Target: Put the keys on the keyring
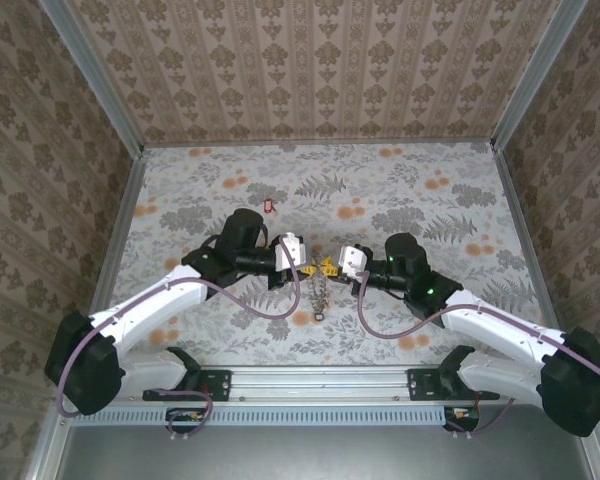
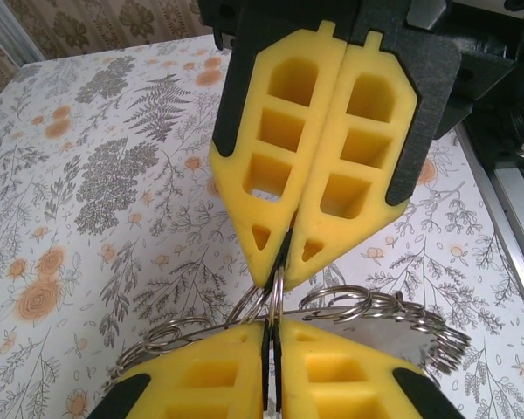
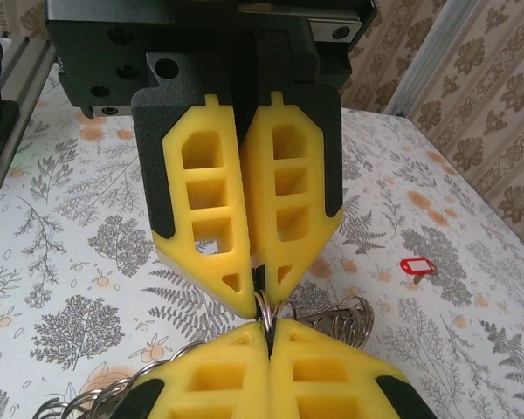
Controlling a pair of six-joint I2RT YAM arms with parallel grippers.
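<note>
**Only the right gripper holds the ring; the loose key lies far-left, nearer the left arm**

**Top view.** The left gripper (image 1: 308, 267) and right gripper (image 1: 332, 267), both with yellow fingers on black bodies, meet tip to tip over the middle of the flower-printed table (image 1: 430, 200). Between them hangs the keyring (image 1: 320, 283), a bunch of silvery wire loops, with its short metal chain (image 1: 321, 305) dangling towards the arm bases. One tiny red-headed key (image 1: 270, 207) lies flat on the table, beyond the left wrist and apart from both sets of fingertips. It is to the far-left of the ring, so the left arm is plainly the nearer. Its long axis is too small to read here. There is bare table all round the key, and the patterned walls are well away.

**Left wrist view.** The left gripper (image 2: 271, 330) has its fingers still part open around a wire loop of the keyring (image 2: 332, 301). Opposite, the right gripper (image 2: 281, 266) pinches the same bunch, nose to nose with the left. The loops fan out to either side.

**Right wrist view.** The right gripper (image 3: 269, 336) is closed on the wire, facing the left gripper (image 3: 260, 295), which is not yet closed. The key (image 3: 417, 266) lies on the table past them, with its length roughly across the frame. I judge that one gripper must move away before the key can be fetched.
</note>
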